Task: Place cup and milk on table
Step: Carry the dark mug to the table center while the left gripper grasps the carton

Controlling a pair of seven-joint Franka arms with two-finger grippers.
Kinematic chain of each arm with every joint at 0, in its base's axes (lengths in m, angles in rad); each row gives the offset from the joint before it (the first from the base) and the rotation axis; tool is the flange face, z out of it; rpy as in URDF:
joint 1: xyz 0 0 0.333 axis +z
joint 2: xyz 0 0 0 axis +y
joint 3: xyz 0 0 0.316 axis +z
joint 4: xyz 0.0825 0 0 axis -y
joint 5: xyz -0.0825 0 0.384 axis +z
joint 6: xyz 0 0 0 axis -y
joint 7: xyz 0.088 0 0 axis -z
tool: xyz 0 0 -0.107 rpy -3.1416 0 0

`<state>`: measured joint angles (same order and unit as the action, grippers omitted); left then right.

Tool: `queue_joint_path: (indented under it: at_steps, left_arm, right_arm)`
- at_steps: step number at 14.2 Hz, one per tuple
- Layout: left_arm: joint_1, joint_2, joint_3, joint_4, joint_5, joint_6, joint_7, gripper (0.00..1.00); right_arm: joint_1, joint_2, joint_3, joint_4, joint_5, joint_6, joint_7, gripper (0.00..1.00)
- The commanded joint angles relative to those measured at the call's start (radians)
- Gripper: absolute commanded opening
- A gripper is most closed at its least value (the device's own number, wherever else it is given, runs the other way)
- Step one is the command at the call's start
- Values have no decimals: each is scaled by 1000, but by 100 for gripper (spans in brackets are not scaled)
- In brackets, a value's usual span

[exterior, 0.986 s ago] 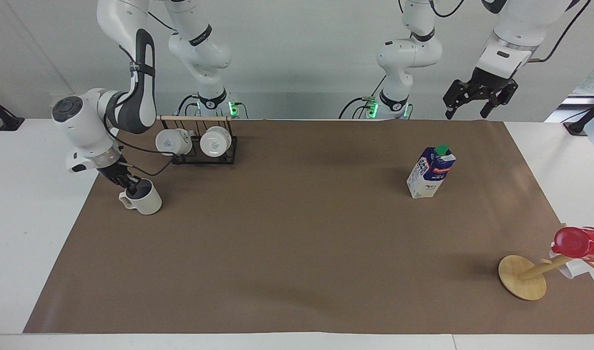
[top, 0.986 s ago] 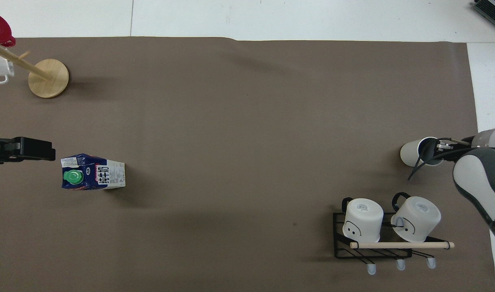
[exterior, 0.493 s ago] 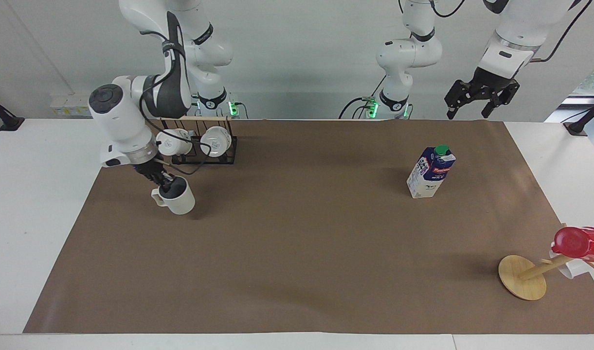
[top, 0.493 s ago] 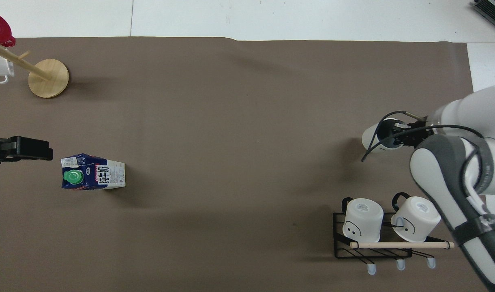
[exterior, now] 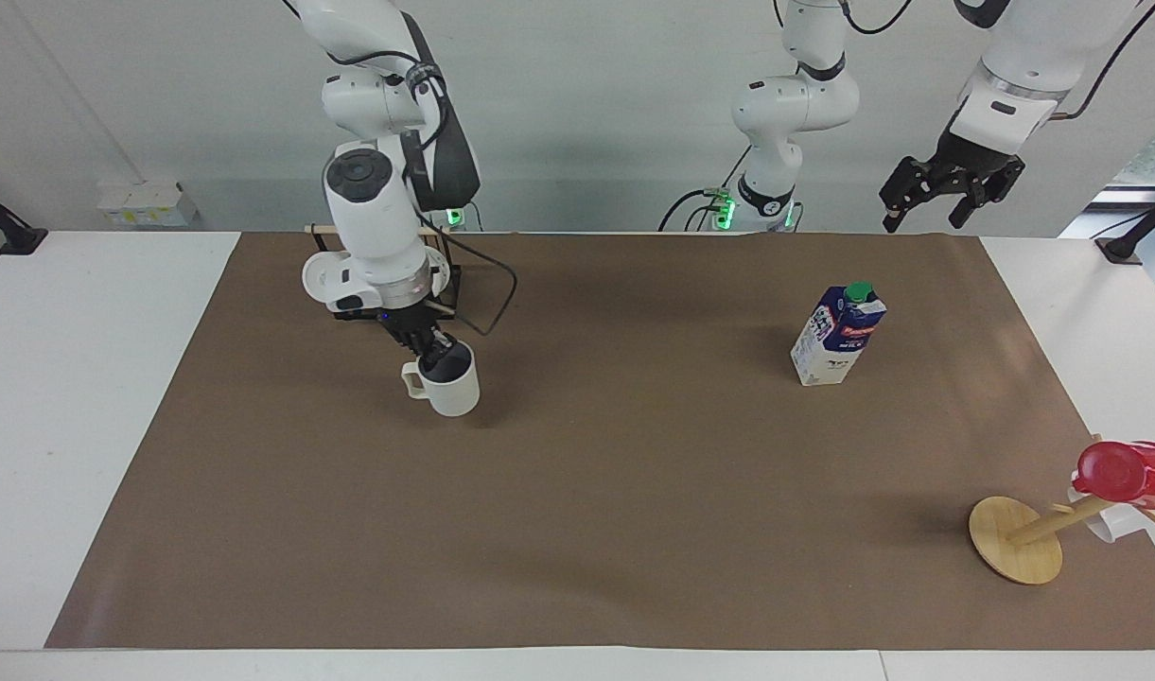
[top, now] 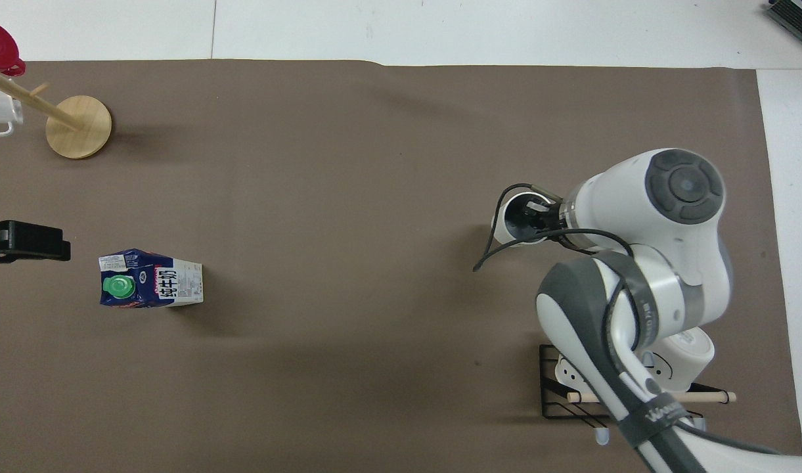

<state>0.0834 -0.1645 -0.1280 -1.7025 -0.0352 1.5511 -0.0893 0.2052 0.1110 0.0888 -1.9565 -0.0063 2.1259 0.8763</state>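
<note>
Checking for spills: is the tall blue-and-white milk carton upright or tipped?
Upright: the tall blue-and-white milk carton stands on its base on the brown paper sheet, its green screw cap on top.

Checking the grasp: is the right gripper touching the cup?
Touching. In the facing view, the right gripper is shut on the cup's rim.

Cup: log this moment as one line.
right claw: shut on cup rim, above table | left claw: open, waiting | milk: upright on table
</note>
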Motion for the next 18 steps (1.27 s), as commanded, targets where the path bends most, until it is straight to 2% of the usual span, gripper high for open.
queue_joint_path:
  at_steps: [1, 5, 9, 11, 13, 15, 16, 17, 18]
  left_arm:
    - [10, -52, -10, -86, 8, 53, 8, 100]
    - [-2, -135, -10, -288, 11, 199, 19, 100]
    - [-2, -145, -10, -419, 14, 317, 45, 100]
    - [-4, -139, -10, -482, 17, 397, 57, 100]
    - [-4, -127, -12, -502, 17, 438, 71, 100]
    - [-4, -109, -12, -508, 17, 464, 72, 100]
    - [-4, -99, -12, -522, 17, 489, 71, 100]
    - [-5, -98, -12, -542, 17, 519, 71, 100]
    - [-5, -95, -12, -563, 17, 552, 71, 100]
  right_arm:
    - [86, 56, -1, 82, 8, 3, 146, 0]
    - [210, 105, -3, 93, 6, 14, 312, 0]
    - [307, 182, -3, 94, 6, 109, 525, 0]
    - [332, 193, -1, 88, 12, 111, 566, 0]
    - [339, 190, -1, 81, 12, 100, 573, 0]
    - [339, 185, -1, 71, 14, 95, 575, 39]
    - [339, 185, -1, 73, 14, 95, 576, 47]
    - [339, 187, -1, 76, 14, 97, 578, 60]
    - [341, 188, -1, 79, 12, 95, 587, 80]
